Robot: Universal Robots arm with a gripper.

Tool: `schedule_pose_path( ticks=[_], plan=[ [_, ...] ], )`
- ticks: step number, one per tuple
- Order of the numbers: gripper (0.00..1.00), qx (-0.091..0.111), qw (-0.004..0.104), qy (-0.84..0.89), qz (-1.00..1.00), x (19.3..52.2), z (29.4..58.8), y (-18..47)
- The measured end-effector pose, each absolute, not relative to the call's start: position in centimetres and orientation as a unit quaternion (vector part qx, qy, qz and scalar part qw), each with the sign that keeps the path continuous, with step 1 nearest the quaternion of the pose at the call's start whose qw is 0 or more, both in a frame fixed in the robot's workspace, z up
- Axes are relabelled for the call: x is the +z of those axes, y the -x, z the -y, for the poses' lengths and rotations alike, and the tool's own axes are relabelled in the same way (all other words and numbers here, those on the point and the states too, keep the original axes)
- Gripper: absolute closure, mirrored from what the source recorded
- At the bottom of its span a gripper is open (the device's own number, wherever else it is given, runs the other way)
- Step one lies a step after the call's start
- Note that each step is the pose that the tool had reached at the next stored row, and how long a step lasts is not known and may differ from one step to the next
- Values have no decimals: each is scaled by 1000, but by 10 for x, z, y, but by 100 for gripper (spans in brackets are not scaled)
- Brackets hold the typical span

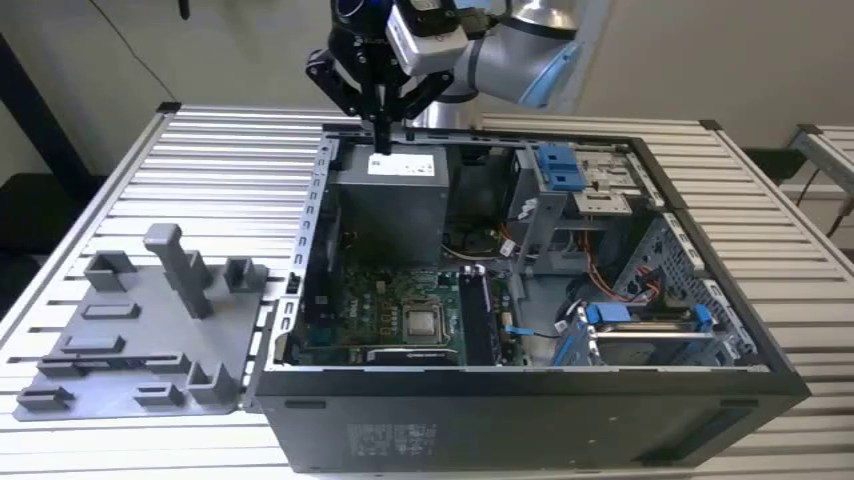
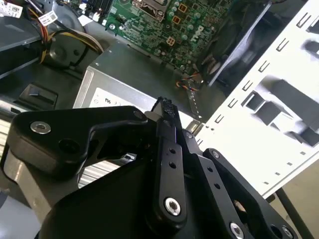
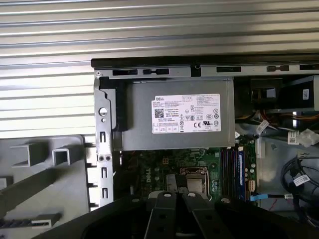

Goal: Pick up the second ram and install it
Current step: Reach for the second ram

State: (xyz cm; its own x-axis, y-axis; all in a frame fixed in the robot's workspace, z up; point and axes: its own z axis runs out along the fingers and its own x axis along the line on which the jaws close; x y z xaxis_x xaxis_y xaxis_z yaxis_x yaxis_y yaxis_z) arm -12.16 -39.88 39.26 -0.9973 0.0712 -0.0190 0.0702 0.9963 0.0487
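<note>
1. Step, as I read it: transit above the open PC case (image 1: pixel 561 400), unloaded. The gripper (image 1: pixel 383 132) hangs over the power supply (image 1: pixel 387 190) near the case's back wall, well apart from the memory slots.
2. Location of the second ram (image 3: pixel 241 167): best guess is the dark stick held in the gray fixture tray beside the case. Can't tell which stick is number two, or whether the end latches on the motherboard's slot row are home.
3. Doing it well: tool vertical, margin over the power supply top and the loose cables (image 3: pixel 299 174). Judge seating by a level top edge and both latches in.
4. Gripper state: fingers (image 2: pixel 167 112) pressed together, no gap in both wrist views, nothing between them, touching nothing.
5. Gray fixture tray (image 1: pixel 134 340) sits just beside the case, on the exterior view's left. It carries a stick.
</note>
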Motion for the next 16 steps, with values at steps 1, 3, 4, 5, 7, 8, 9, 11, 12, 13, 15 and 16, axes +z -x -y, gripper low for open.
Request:
schedule_pose_path(
  ticks=[1, 3, 4, 5, 7, 8, 9, 11, 12, 13, 15, 16],
  plan=[
    [89, 24, 10, -35, -999, 393, 399, 122],
    [89, 24, 10, -35, -999, 393, 399, 123],
    [89, 24, 10, -35, -999, 393, 399, 123],
    [89, 24, 10, -35, -999, 393, 399, 124],
    [89, 24, 10, -35, -999, 393, 399, 127],
    [89, 24, 10, -35, -999, 393, 399, 128],
    [89, 24, 10, -35, -999, 393, 399, 130],
    [89, 24, 10, -35, -999, 393, 399, 133],
    [89, 24, 10, -35, -999, 393, 399, 134],
    [89, 24, 10, -35, -999, 393, 399, 134],
    [89, 24, 10, -35, -999, 393, 399, 134],
    [89, 24, 10, -35, -999, 393, 399, 134]
  ],
)
